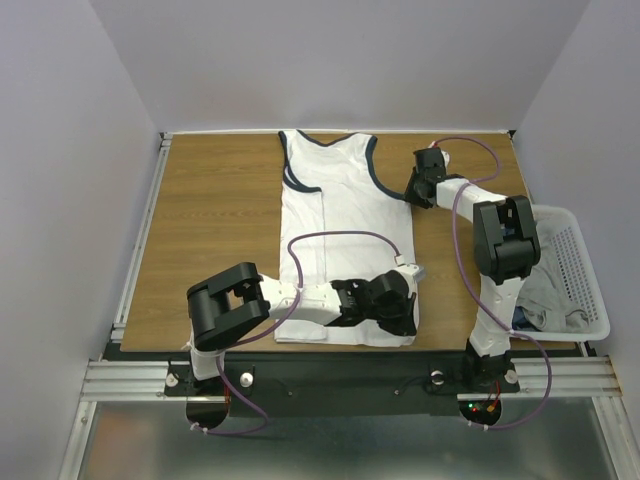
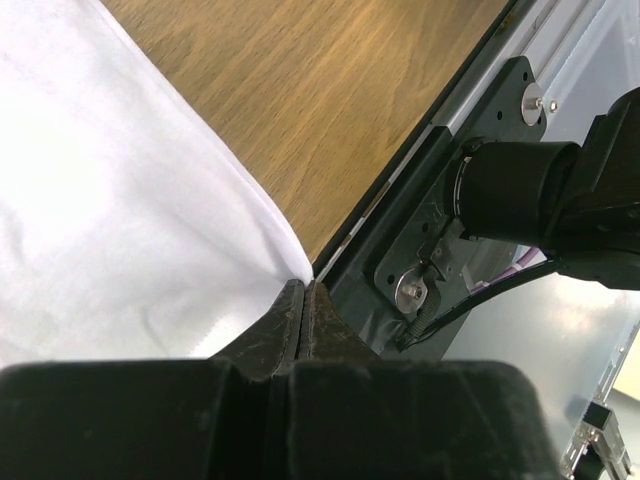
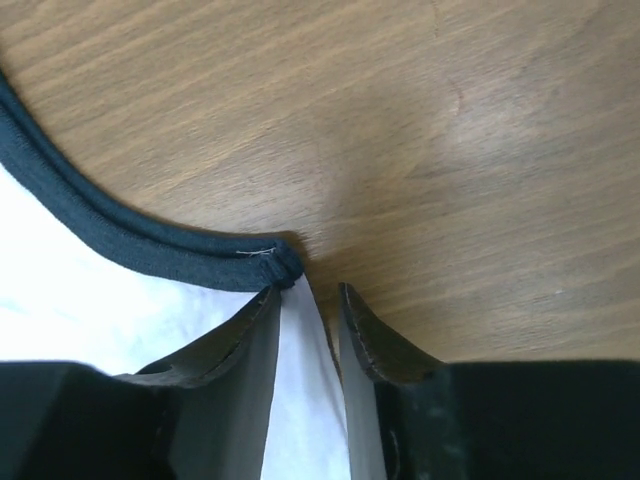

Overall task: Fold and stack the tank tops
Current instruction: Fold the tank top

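- You're pinching the near right hem corner of the white tank top with the left gripper. Its jaws are pressing flat together with the cloth tip running into them, right at the table's near edge.
- You're straddling the foot of the right armhole with the right gripper, just where the navy binding is ending. The jaws are standing narrow with the white side edge lying between them, and I'm not seeing them clamped.
- The tank top is lying flat along the middle of the table, neck at the far side and hem towards you. Its left side is looking already turned in.
- Two holds along one side edge are making sense to me. With both ends of the right side taken, you're setting up to carry that whole edge across as a straight fold, not a sagging one.
- More garments are waiting in the white mesh basket off the table's right edge, a grey one on top of something darker. So I'm reckoning the stack isn't started yet.
- I'm reading no writing anywhere. No brand, tag or print is showing on the cloth from these views, and only plain white and navy trim are facing up.
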`<state>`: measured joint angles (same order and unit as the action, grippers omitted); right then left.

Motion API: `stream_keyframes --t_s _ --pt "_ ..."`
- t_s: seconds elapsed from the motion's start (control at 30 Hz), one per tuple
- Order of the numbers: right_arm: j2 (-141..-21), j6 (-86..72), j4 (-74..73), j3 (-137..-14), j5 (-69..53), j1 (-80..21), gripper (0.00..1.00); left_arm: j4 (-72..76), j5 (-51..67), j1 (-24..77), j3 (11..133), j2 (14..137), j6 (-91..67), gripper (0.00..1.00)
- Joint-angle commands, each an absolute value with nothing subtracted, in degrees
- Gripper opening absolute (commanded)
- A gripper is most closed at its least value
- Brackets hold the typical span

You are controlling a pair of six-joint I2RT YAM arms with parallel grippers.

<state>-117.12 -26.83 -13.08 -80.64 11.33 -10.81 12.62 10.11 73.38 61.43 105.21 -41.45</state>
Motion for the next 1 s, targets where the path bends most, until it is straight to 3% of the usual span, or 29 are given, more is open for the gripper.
stream_keyframes --t_s 0.0,0.33,0.97 --pt "-116.3 -27.1 -10.0 -81.0 10.4 -10.5 0.31 14.6 10.8 73.4 62.0 103.1 -41.7 0.0" --pt "-116.7 -27.6 -9.1 -82.0 10.6 -10.2 0.03 15.4 10.1 73.4 60.9 101.5 -41.9 0.0" --pt "-109.4 -31.6 -9.8 -82.1 10.4 -11.5 0.0 24.6 5.7 71.8 46.1 89.9 -47.8 0.0"
